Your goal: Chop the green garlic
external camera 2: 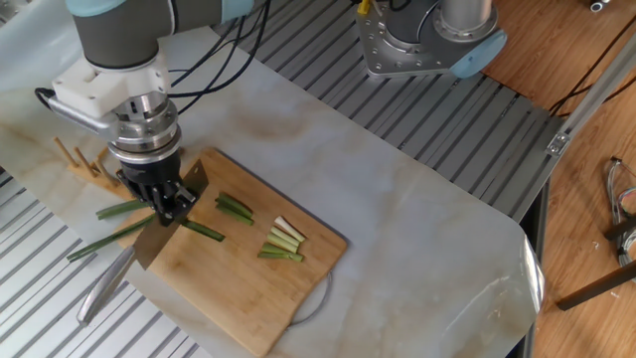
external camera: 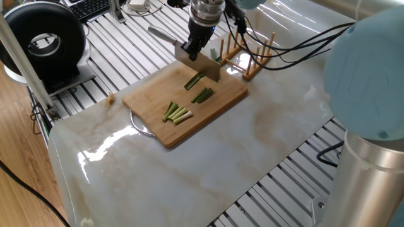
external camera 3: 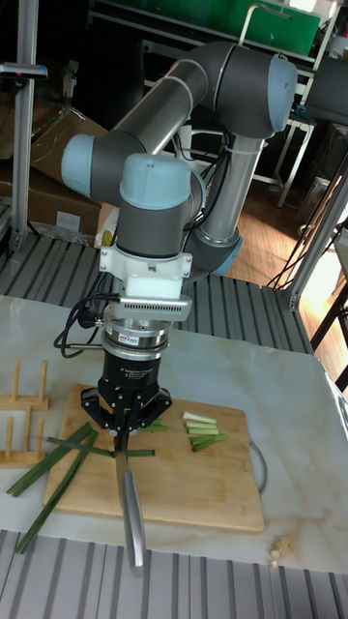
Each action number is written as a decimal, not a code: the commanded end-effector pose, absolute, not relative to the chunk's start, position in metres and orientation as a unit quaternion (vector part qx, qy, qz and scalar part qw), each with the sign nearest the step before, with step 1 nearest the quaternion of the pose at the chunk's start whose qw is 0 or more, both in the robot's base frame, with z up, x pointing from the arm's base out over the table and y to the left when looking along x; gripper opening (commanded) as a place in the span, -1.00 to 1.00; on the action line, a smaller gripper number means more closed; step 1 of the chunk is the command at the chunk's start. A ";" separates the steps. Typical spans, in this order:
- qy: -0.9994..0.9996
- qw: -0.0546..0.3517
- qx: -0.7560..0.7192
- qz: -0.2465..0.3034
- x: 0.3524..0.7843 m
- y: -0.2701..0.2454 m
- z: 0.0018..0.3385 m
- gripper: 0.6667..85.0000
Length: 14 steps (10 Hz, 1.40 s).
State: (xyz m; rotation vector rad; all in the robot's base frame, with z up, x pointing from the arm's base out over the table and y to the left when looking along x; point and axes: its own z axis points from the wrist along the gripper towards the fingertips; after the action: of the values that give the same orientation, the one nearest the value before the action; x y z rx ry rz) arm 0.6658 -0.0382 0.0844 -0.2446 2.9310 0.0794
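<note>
The gripper (external camera 2: pixel 164 204) hangs over the end of a wooden cutting board (external camera 2: pixel 243 288) and is closed on a cleaver (external camera 2: pixel 169 221), whose broad blade slants down to the board while its metal handle (external camera 2: pixel 99 288) reaches out past the board's edge over the slatted table (external camera 2: pixel 417 119).

The green garlic (external camera 2: pixel 109 237) lies partly on the board and partly off it. Its long dark leaves trail off the board's end onto the marble sheet (external camera 2: pixel 397 209), crossing each other beside the blade. One cut length (external camera 2: pixel 204 231) lies just beside the blade, a darker pair of pieces (external camera 2: pixel 236 207) sits near the board's middle, and a small heap of pale whitish pieces (external camera 2: pixel 283 242) lies farther along the board.

Just beyond the board's end stands a wooden peg rack (external camera: pixel 249 60), close to the gripper, with dark cables (external camera: pixel 297 47) running past it. In one fixed view a round black device (external camera: pixel 44 41) sits at the far left of the table, a keyboard (external camera: pixel 91 7) is cut off at the top edge, and the arm's pale blue housing (external camera: pixel 366 69) fills the right side, blocking the table behind it. A thin wire loop (external camera: pixel 140 126) pokes out from under the board's near edge.

In the tall fixed view the blade shows crossing the stalks just below the gripper, and the rack (external camera 3: pixel 21 411) is cut off at the left edge. A small tan scrap (external camera 3: pixel 280 549) lies on the marble near the board's corner; what it is cannot be made out.
</note>
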 end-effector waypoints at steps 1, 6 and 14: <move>0.991 0.107 -0.070 0.036 0.660 -0.038 0.088 -0.98; 0.989 0.122 -0.077 0.035 0.660 -0.045 0.086 -0.98; 0.989 0.119 -0.078 0.039 0.662 -0.044 0.075 -0.98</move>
State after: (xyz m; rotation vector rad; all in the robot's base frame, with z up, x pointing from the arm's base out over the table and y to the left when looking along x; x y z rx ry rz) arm 0.6547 -0.0447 0.0757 -0.2280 2.9189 0.0988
